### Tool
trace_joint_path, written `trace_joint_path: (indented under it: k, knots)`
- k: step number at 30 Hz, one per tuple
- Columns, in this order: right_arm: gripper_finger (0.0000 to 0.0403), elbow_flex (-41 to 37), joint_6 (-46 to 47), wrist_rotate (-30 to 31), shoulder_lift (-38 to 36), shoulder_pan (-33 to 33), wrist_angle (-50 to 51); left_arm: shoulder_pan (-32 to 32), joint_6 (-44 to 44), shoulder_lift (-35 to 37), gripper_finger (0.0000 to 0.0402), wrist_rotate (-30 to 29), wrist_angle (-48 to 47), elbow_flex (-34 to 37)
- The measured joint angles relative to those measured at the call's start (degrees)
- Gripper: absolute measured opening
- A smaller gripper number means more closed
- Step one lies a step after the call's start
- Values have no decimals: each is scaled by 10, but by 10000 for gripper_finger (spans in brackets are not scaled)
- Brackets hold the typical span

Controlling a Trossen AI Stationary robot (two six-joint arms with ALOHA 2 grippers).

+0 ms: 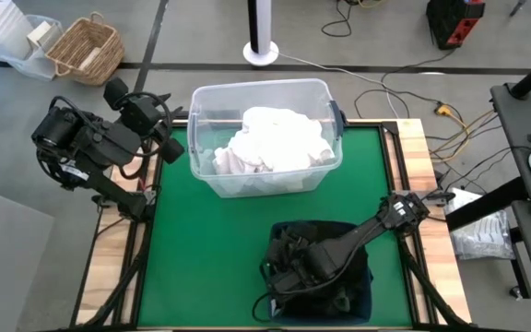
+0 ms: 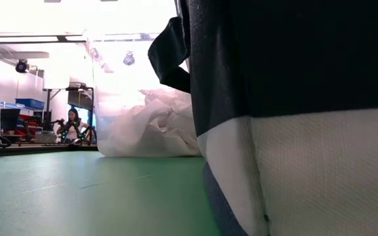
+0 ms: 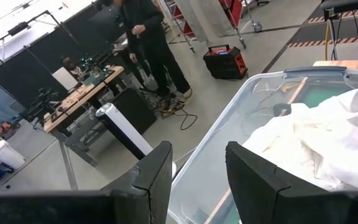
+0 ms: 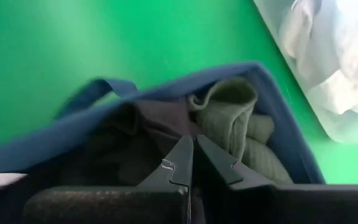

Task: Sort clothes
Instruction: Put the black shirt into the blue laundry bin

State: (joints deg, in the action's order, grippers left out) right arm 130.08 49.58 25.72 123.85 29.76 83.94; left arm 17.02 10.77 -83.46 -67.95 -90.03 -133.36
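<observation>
High view. The right gripper [image 1: 295, 267] sits low over the navy bin [image 1: 362, 295], its fingers together among the dark clothes [image 1: 289, 249]; whether fabric is pinched between them cannot be told. The white clothes [image 1: 275, 138] lie heaped in the clear tub [image 1: 201, 138] on the green table [image 1: 210, 240]. The left gripper [image 1: 175, 148] waits just beside the tub's left wall, jaws apart and empty. Risk: if the right arm lifts with a fold caught, it could drag a dark garment back out, or tip the soft bin.

Low view. The bin's navy and white cloth wall [image 2: 294, 131] fills the near field; the crumpled white clothes [image 2: 153, 128] show through the tub behind it.

Left wrist view. The fingers [image 3: 154, 174] stand apart, with the tub rim [image 3: 229, 112] and the wrinkled white fabric [image 3: 316, 137] beyond them.

Right wrist view. The fingertips [image 4: 182, 158] meet above folded olive-green cloth [image 4: 235, 118] and darker cloth [image 4: 129, 134], loosely bunched inside the bin's blue rim [image 4: 73, 130]. A snag here is plausible.
</observation>
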Motion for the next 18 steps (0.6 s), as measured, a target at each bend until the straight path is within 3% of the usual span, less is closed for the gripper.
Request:
trace_joint_path:
  k: [10, 18]
  knots:
    - [9, -107, 6, -6, -1, 8, -101, 0, -7, 1, 130, 0, 0, 0]
    - [41, -96, 31, -37, -7, 10, -94, 0, -7, 2, 130, 0, 0, 0]
